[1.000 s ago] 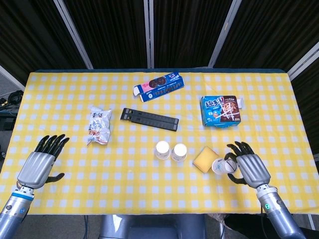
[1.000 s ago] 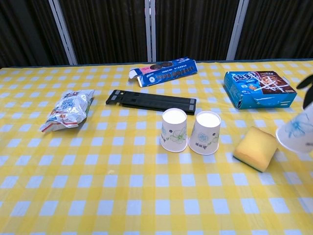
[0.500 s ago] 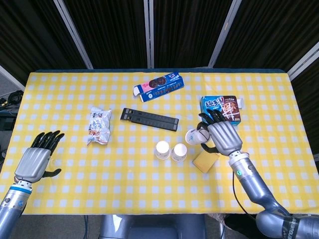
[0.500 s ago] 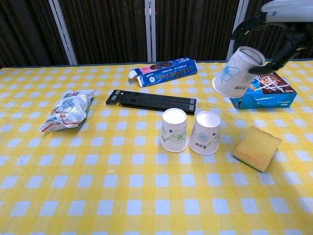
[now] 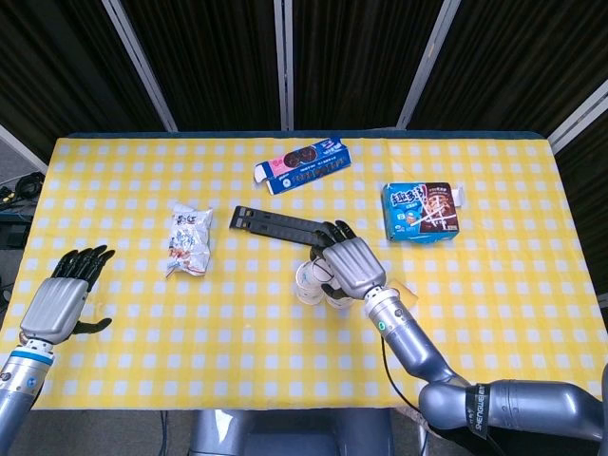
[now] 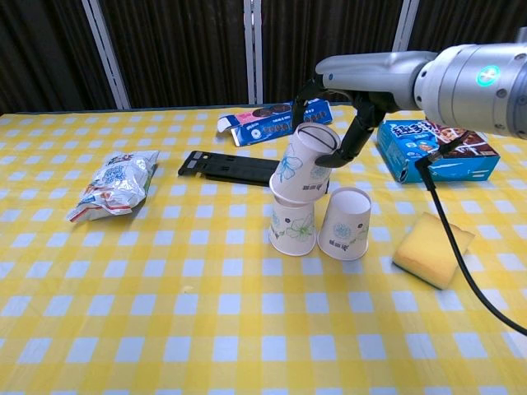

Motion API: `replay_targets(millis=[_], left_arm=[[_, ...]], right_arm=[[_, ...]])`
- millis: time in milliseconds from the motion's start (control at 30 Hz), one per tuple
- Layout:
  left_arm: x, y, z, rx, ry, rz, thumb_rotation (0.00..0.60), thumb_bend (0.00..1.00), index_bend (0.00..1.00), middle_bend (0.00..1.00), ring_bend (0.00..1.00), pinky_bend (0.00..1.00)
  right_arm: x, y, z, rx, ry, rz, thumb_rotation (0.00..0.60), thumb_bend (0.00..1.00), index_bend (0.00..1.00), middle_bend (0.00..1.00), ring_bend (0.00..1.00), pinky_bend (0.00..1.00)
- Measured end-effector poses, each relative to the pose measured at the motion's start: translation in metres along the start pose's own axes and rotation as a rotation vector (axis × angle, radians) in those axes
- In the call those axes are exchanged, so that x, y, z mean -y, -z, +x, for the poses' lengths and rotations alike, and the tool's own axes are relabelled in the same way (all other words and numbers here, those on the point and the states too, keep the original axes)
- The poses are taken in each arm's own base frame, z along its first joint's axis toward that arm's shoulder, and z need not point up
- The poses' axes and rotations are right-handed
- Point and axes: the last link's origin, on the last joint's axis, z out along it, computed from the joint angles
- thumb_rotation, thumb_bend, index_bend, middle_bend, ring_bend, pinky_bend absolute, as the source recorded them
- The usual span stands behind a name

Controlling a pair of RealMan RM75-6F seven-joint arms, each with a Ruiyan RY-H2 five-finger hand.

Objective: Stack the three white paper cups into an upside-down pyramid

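From the head view, your right hand (image 5: 348, 264) sits over the middle of the tabletop (image 5: 494, 313), covering most of the two cups standing there — only parts of them peek out beside it. Your left hand (image 5: 63, 302) rests near the tabletop's left edge, fingers apart and holding nothing. A snack bag (image 5: 188, 239) lies toward the left, and a black bar (image 5: 275, 224) lies just behind your right hand.

From the chest view, your right hand (image 6: 336, 115) is clamped on the third cup (image 6: 302, 164), mouth down and tilted, its rim touching the top of the left standing cup (image 6: 292, 226). The right standing cup (image 6: 346, 223) is just beside it. A yellow sponge (image 6: 433, 248) lies toward the right edge — a blue box (image 6: 436, 150) behind it.
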Motion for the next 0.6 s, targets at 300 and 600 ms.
replay_targets(millis=[300,600], left_arm=[[0.001,0.001,0.001,0.000,0.008,-0.006,0.600,0.15,0.00,0.00,0.00,0.00],[0.001,0.004,0.002,-0.002,0.007,-0.006,0.600,0.15,0.00,0.00,0.00,0.00]], right_arm=[[0.000,0.003,0.001,-0.003,0.019,-0.028,0.600,0.25,0.49,0.15,0.00,0.06],[0.000,0.015,0.009,-0.013,0.026,-0.041,0.600,0.25,0.49,0.15,0.00,0.06]])
